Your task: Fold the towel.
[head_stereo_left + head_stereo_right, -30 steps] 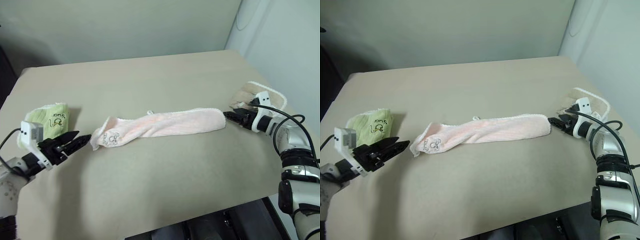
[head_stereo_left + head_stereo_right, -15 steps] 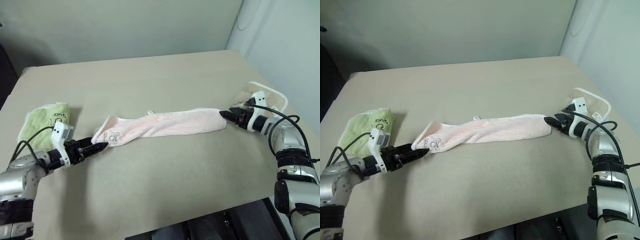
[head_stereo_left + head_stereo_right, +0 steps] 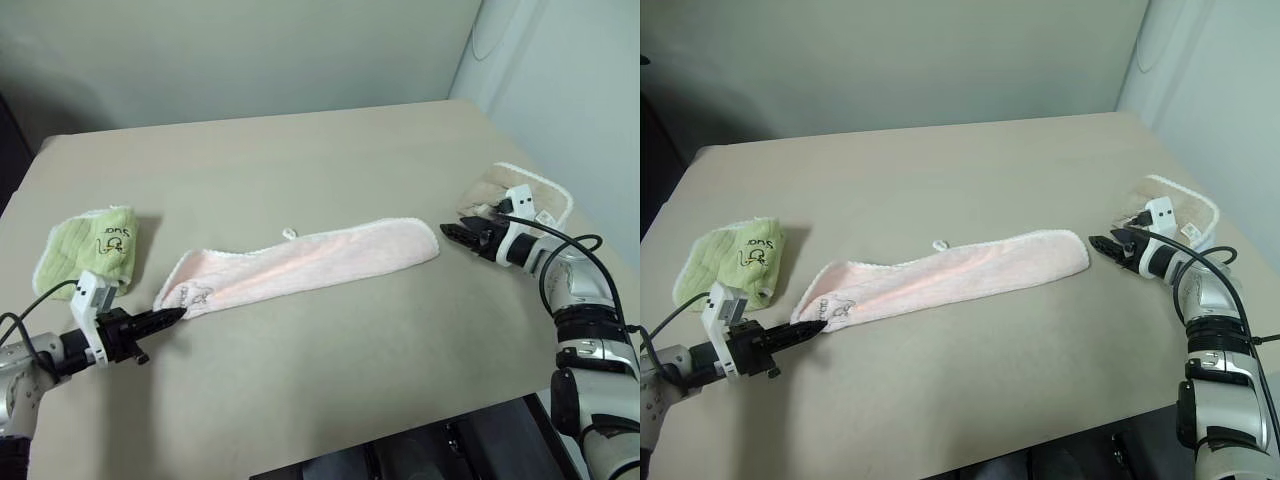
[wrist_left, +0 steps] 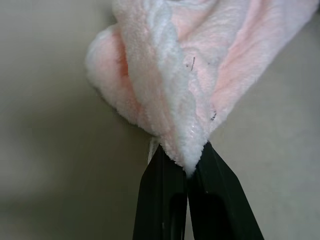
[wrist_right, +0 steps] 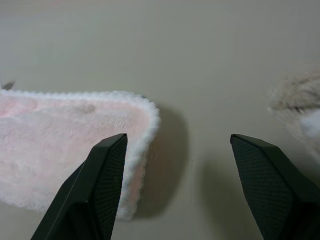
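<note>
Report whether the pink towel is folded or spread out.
Neither fully: the pink towel lies stretched in a long, loosely doubled strip on the table, one end pinched in the shut left gripper.

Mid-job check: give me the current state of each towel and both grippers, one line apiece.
pink towel: lying long on the table, loosely doubled, one end pinched.
left gripper: shut on the pink towel's end.
right gripper: open, beside the other end, not holding.
green towel: folded, untouched.
beige towel: behind the right gripper.

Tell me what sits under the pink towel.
Bare tan table lies around the pink towel, which rests flat on it. The left gripper pinches one corner. Anything beneath the cloth is covered, though no bulge shows.
</note>
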{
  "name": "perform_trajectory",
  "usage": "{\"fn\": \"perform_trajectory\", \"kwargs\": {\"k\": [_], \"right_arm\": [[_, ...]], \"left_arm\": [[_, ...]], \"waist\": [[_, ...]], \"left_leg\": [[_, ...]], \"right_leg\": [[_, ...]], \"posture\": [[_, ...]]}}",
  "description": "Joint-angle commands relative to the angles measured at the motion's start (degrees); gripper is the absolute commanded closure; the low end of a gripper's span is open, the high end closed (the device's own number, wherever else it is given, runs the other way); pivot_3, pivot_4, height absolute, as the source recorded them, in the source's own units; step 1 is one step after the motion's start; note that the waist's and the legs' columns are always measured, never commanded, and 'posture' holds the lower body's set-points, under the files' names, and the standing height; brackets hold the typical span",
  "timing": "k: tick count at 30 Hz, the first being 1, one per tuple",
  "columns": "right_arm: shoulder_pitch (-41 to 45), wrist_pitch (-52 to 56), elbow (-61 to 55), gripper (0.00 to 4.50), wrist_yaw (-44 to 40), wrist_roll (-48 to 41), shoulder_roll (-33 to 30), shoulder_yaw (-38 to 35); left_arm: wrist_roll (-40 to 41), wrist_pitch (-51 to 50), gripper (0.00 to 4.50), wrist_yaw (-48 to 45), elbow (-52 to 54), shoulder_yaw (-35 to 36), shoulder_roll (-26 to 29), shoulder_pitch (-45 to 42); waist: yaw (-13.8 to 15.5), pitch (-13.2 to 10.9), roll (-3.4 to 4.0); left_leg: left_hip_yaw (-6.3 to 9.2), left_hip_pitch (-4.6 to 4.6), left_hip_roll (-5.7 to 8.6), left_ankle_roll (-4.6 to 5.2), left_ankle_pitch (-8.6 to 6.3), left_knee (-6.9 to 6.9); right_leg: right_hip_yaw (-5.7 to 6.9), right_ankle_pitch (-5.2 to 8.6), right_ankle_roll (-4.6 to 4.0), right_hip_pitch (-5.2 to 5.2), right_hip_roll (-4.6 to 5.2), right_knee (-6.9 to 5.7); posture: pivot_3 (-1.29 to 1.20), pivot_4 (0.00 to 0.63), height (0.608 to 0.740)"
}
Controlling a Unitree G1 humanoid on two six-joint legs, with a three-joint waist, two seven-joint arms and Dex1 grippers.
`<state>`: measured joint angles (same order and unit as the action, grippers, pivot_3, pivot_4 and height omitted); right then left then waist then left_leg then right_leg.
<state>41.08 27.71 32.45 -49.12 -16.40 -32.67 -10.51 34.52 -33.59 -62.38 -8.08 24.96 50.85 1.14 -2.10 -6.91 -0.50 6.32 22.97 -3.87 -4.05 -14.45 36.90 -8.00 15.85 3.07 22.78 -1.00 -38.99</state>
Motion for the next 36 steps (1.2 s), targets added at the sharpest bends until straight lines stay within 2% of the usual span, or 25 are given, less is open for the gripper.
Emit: {"fn": "perform_trajectory", "kwargs": {"k": [1, 4, 5, 8, 14, 18, 25, 30, 36], "right_arm": [[0.8, 1.6, -2.4, 1.01, -1.0, -2.2, 0.1, -0.5], [1.3, 6.2, -3.0, 0.44, -1.3, -4.9, 0.7, -1.8], [1.7, 9.1, -3.4, 0.13, -1.6, -6.5, 0.8, -2.6], [2.5, 18.0, -5.4, 0.00, -0.9, -11.9, 0.6, -5.3], [2.1, 32.5, -7.2, 0.00, 6.2, -18.8, 1.2, -11.8], [-1.0, 39.8, -10.8, 0.00, 10.0, -21.2, 2.2, -13.4], [-4.6, 45.9, -13.7, 0.00, 14.9, -23.9, 4.8, -15.8], [-4.5, 47.2, -14.0, 0.00, 17.3, -24.7, 6.8, -16.9], [0.7, 40.2, -4.8, 0.00, 20.5, -22.2, 12.1, -16.9]], "left_arm": [[0.8, 0.7, 4.48, 0.1, 2.5, 2.5, -0.1, 1.2], [1.5, 0.1, 4.50, -0.4, 4.6, 2.5, -0.8, 2.8], [2.1, -0.3, 4.50, -0.7, 5.0, 2.7, -1.0, 3.2], [4.5, -3.0, 3.77, -1.4, 5.7, 3.9, -0.9, 4.2], [2.1, -0.4, 1.68, 1.1, 4.8, 6.0, -0.8, 5.9], [5.0, -0.8, 1.68, 2.4, 5.1, 10.9, -2.2, 6.2], [8.9, -0.5, 1.68, 9.4, 4.9, 19.5, -5.1, 2.9], [8.9, 1.7, 1.68, 9.0, 5.3, 19.6, -5.2, 2.4], [10.1, 0.5, 1.68, 9.6, 14.3, 14.9, -6.6, 2.4]], "waist": [[0.0, 0.0, 0.00], [-0.1, 0.0, 0.00], [-0.1, 0.0, 0.00], [-0.1, 0.0, 0.00], [0.0, 0.0, -0.05], [0.0, 0.1, -0.12], [0.0, 0.1, -0.13], [-0.1, 0.1, -0.17], [-0.7, 0.3, -0.50]], "left_leg": [[-0.01, 0.00, 0.00, -0.01, 0.01, 0.01], [-0.03, 0.00, 0.00, -0.05, 0.03, -0.02], [-0.03, 0.00, 0.00, -0.07, 0.04, -0.03], [-0.06, 0.00, 0.01, -0.10, 0.06, -0.05], [-0.07, -0.02, 0.01, -0.12, 0.07, -0.05], [-0.02, -0.03, 0.00, -0.10, 0.06, -0.03], [-0.06, -0.04, 0.01, -0.09, 0.05, 0.02], [-0.05, -0.06, 0.01, -0.02, 0.02, 0.03], [-0.03, -0.12, -0.02, 0.29, -0.16, 0.06]], "right_leg": [[0.00, 0.00, 0.00, 0.00, 0.00, 0.00], [0.02, 0.00, -0.01, 0.02, -0.01, 0.00], [0.01, 0.00, -0.01, 0.03, -0.02, 0.00], [0.01, 0.01, -0.02, 0.03, -0.03, 0.00], [0.01, 0.02, -0.03, 0.02, -0.04, 0.00], [0.02, 0.03, -0.05, 0.02, -0.06, 0.00], [0.04, 0.02, -0.04, 0.02, -0.11, -0.04], [0.06, 0.03, -0.03, 0.03, -0.14, -0.04], [0.06, -0.02, -0.06, 0.04, -0.36, -0.05]], "posture": [[0.00, 0.150, 0.740], [0.00, 0.150, 0.740], [0.00, 0.150, 0.740], [0.00, 0.150, 0.740], [0.00, 0.150, 0.740], [0.00, 0.150, 0.740], [0.00, 0.150, 0.740], [0.00, 0.150, 0.740], [0.00, 0.150, 0.740]]}}
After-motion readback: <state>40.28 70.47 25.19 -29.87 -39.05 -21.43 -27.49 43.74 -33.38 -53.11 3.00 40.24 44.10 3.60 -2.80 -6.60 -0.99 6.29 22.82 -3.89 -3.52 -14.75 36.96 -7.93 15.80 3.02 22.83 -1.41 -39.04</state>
